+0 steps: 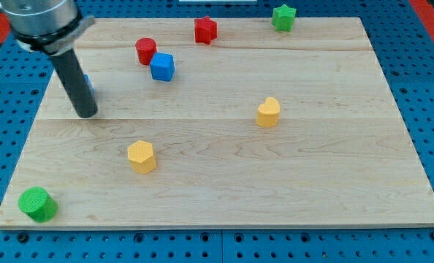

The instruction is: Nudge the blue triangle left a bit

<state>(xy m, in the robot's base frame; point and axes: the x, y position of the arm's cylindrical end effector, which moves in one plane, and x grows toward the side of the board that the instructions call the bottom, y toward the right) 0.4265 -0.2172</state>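
Observation:
The blue triangle (90, 85) is almost wholly hidden behind my rod at the view's left; only a thin blue sliver shows on the rod's right side. My tip (87, 114) rests on the board just below and in front of that sliver, touching or nearly touching the block. A blue cube (162, 66) sits further right, next to a red cylinder (145, 50).
A red star (205, 30) and a green star (283, 17) lie near the top edge. A yellow block (268, 112) sits right of centre, a yellow hexagon (141, 156) lower left of centre, a green cylinder (38, 204) at the bottom left corner. The wooden board (334, 183) lies on blue pegboard.

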